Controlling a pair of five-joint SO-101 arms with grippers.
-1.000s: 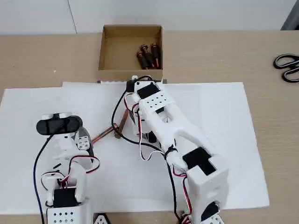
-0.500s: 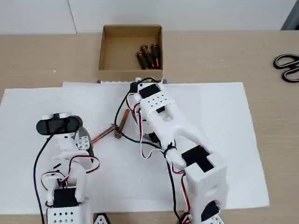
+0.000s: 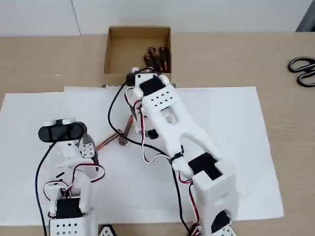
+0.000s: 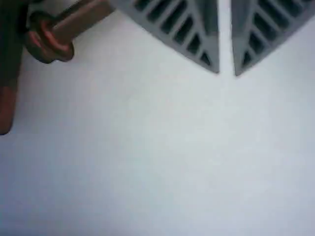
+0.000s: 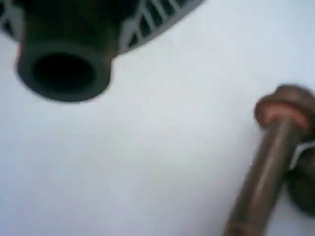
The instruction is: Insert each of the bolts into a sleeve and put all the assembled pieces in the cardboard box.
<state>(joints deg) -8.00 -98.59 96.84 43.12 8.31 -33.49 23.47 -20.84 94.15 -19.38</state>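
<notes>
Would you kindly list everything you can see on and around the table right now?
cardboard box: one, brown, on the table beyond the paper
assembled pieces: three, dark and copper, inside the box
bolts: two, copper-brown, lying on the paper between the arms
sleeve: one, black, in the right gripper
paper: two overlapping sheets, white, under both arms
scissors: one pair, black handles, at the table's edge
table: one, light wood
left gripper: grey, over the paper beside the bolts
right gripper: grey, clamped on the sleeve

Scissors (image 3: pixel 301 71) cut by frame edge, sleeve (image 5: pixel 66 46) blurred, bolt (image 5: pixel 268 162) shaft cropped
</notes>
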